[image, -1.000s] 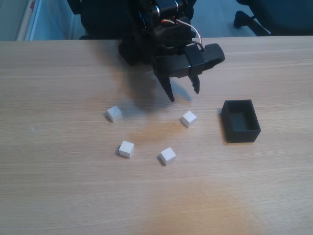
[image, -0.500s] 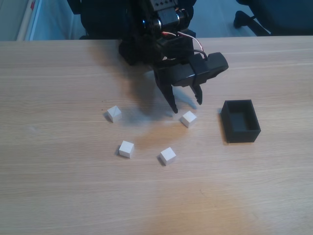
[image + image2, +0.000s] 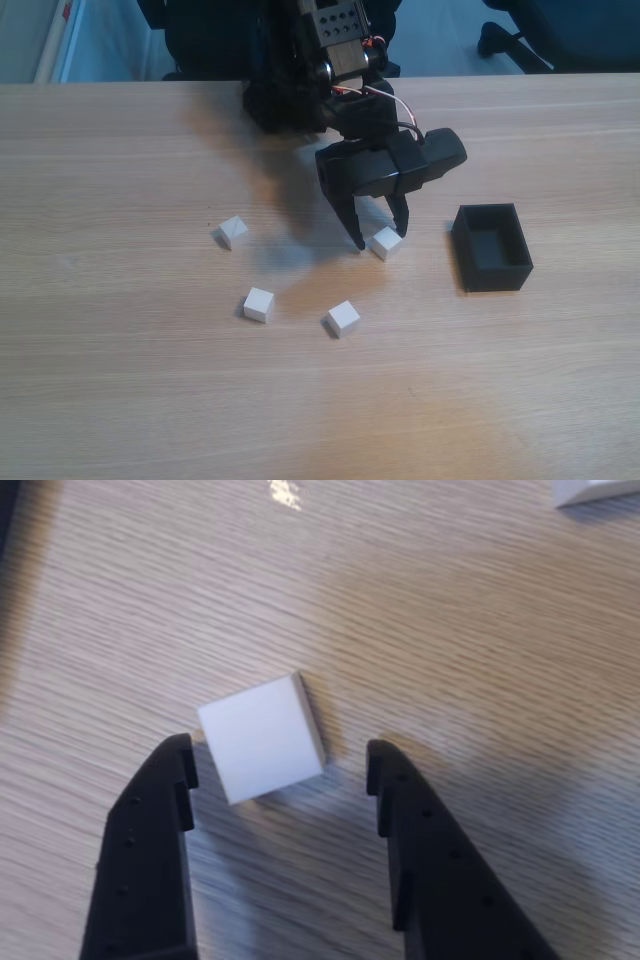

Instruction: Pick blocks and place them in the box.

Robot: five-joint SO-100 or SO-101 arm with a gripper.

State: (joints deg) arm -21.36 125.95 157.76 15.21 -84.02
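My gripper spread over block on tabletop; looks light, rigid, smooth; I'd pinch opposite flat faces.

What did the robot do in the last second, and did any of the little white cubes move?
The tool came down and forward toward the block nearest the box, and now hangs open with a finger on each side of it. It has not closed on it. None of the cubes moved: the other three blocks and the box stayed where they were on the table.
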